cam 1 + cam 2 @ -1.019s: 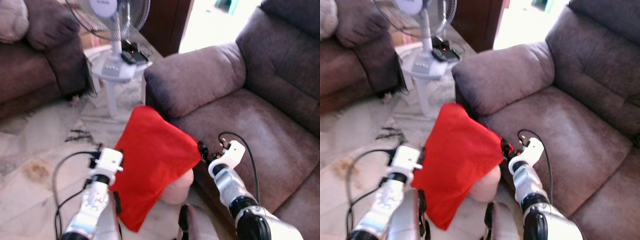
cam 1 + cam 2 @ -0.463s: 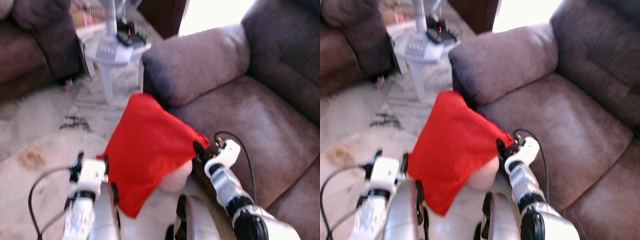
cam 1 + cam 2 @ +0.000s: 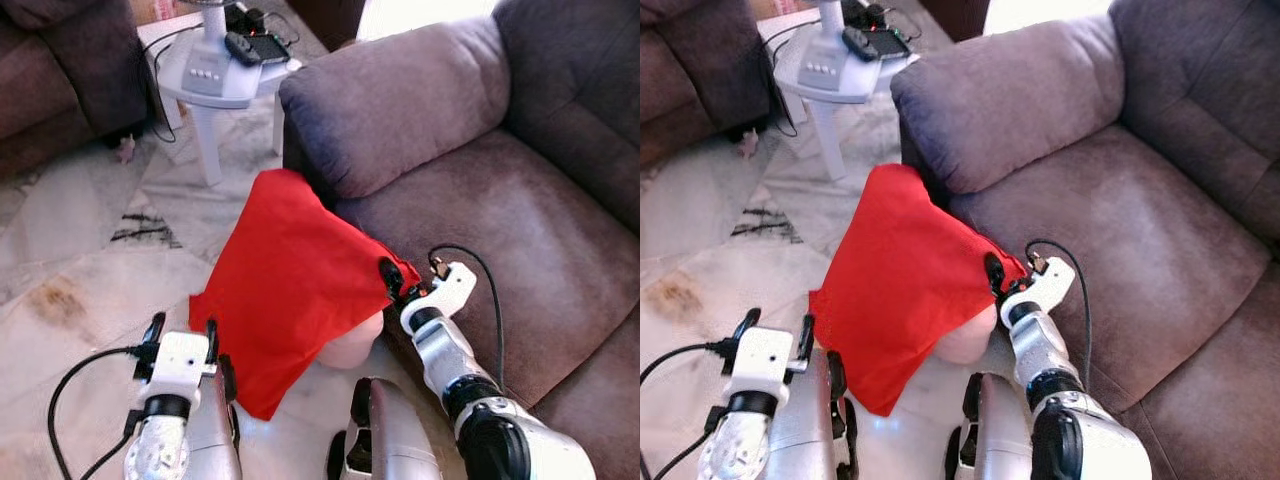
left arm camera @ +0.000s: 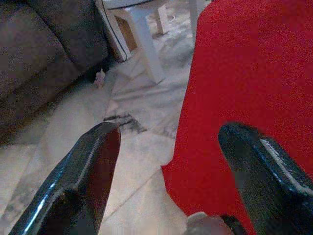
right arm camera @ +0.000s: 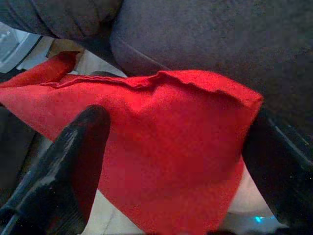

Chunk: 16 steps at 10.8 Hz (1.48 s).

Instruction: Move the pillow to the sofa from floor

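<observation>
A red pillow [image 3: 290,290] leans tilted against the front of the brown sofa [image 3: 480,230], just below its armrest [image 3: 400,100]. Its lower corner is close to the marble floor, and a pale pink bulge [image 3: 352,348] shows under its lower right edge. My right gripper [image 3: 392,280] is open around the pillow's right corner, next to the seat's front edge. In the right wrist view the red fabric [image 5: 166,132] lies between the two black fingers. My left gripper [image 3: 183,330] stands open, low and just left of the pillow's lower edge [image 4: 244,73], with nothing in it.
A white stool [image 3: 215,80] carrying a fan base and a remote stands on the floor behind the pillow, with a cable trailing from it. A second dark sofa [image 3: 60,80] is at the far left. Bare marble floor [image 3: 80,250] lies to the left.
The view has tilted down. My left gripper has moved a little and is still beside the pillow's left edge. The right gripper is open at the corner.
</observation>
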### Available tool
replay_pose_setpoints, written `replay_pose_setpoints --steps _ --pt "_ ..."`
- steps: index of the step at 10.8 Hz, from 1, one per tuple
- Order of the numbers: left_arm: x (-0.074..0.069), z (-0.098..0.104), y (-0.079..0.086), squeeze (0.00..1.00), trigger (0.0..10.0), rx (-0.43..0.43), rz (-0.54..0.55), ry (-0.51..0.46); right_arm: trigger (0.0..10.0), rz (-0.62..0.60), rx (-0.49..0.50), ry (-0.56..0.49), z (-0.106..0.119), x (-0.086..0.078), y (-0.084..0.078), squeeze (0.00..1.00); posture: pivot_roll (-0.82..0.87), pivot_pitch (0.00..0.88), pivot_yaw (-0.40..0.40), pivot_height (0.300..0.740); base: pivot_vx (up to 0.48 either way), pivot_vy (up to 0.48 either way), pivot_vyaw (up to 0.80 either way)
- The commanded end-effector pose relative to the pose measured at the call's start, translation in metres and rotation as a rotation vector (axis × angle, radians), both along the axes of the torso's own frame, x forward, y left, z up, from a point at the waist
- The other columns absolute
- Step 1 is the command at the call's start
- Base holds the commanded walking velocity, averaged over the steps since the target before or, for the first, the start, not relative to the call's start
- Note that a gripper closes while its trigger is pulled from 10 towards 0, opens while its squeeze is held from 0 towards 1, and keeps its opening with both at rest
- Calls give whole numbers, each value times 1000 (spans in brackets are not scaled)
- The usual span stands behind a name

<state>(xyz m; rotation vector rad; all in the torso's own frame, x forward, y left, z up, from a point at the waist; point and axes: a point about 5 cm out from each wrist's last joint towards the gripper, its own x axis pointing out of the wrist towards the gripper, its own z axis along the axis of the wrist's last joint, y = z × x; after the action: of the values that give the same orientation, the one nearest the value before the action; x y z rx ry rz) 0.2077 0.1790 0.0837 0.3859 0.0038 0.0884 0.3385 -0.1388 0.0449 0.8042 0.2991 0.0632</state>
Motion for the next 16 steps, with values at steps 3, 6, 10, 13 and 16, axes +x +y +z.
replay_pose_setpoints --steps 3,6,10,13,16 --pt "-4 3 -5 0 10000 -4 -12 31 0 -13 -51 35 -11 -8 -8 0 168 299 -195 601 0 0 0" --pt "-5 5 -4 0 10000 2 -9 37 0 -15 -52 26 -11 -8 -9 0 169 297 -192 601 0 0 0" --pt "-5 6 -7 0 10000 -2 -8 44 0 3 -69 10 -10 -8 -7 0 158 305 -199 601 0 0 0" --pt "-6 5 -7 0 10000 -5 0 47 0 7 -64 -7 -8 -8 -8 0 155 307 -205 601 0 0 0" --pt "-6 5 -7 0 10000 -2 2 50 0 10 -71 -12 -7 -7 -8 0 154 310 -208 601 0 0 0"
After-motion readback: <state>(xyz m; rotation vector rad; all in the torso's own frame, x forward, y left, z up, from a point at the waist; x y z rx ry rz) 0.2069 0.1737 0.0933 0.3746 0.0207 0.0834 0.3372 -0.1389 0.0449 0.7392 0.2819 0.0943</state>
